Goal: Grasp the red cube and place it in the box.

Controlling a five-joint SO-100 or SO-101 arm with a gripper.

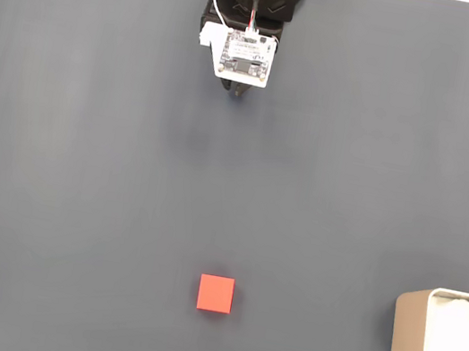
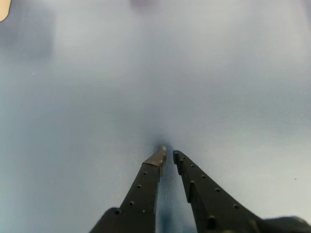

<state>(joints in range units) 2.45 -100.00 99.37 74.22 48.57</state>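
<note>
Clenched empty jaws over open mat; red cube [image 1: 215,294] well apart from box [image 1: 407,338]

No legible text, label, brand or number anywhere. Tiny markings on the white circuit board [image 1: 246,57] just above the jaws in the fixed view, too small to read.

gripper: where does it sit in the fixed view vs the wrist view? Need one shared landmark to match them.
Fixed view: gripper at top centre, its tip just below the white circuit board, far above the red cube.
Wrist view: gripper enters from the bottom edge, fingers nearly together, nothing between them.
Shared landmark: the dark grey mat under the fingertips.
</note>
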